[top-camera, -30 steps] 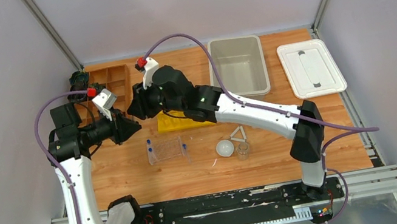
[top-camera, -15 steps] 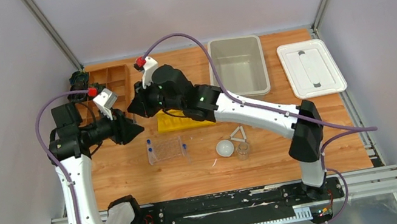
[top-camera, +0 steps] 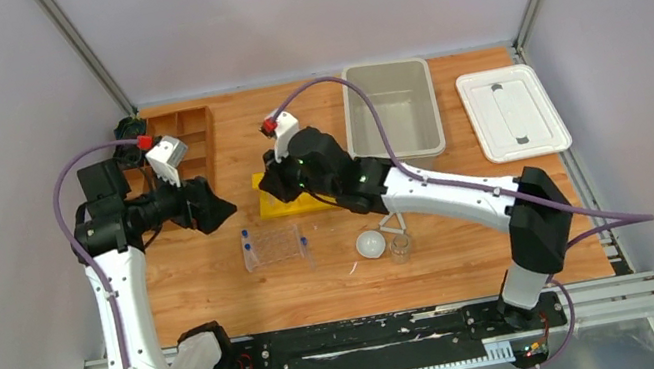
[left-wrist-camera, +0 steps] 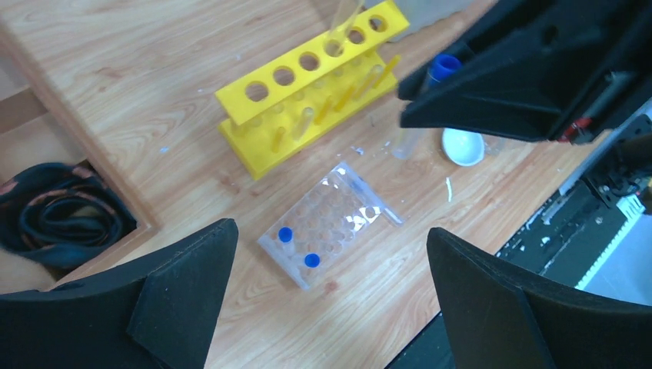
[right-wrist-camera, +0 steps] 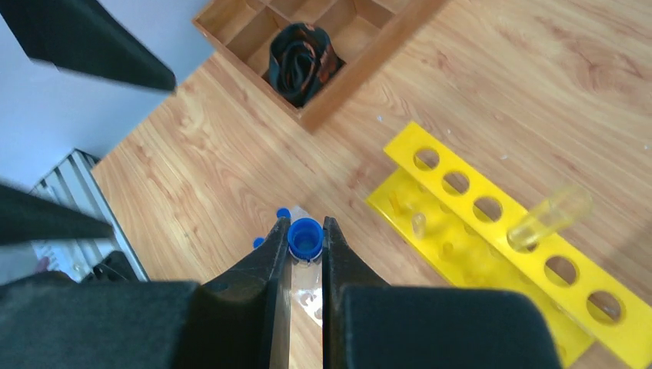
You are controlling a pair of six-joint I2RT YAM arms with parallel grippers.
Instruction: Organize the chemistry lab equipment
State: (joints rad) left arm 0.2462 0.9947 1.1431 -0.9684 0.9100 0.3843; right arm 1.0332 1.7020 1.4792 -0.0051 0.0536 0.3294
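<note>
The right gripper (right-wrist-camera: pixel 305 229), clamped on a blue-capped tube (left-wrist-camera: pixel 441 68), has withdrawn from the left gripper (left-wrist-camera: pixel 330 288) to above the yellow rack (top-camera: pixel 293 201). The left gripper stands open, empty, by the left edge. Likely destination: the clear plastic rack (top-camera: pixel 273 249), toward the near edge. The desk (top-camera: pixel 221 299) is wood-grain; grey walls enclose it.

Wooden table (top-camera: pixel 221 295) bears clear rack (top-camera: pixel 273 249), bowl (top-camera: pixel 371 244), beaker (top-camera: pixel 402 249), tray (top-camera: pixel 189 113).

Grey bin (top-camera: pixel 393 122), white lid (top-camera: pixel 511 111); wooden tray (top-camera: pixel 194 127) holds perhaps cable (right-wrist-camera: pixel 300 54).
</note>
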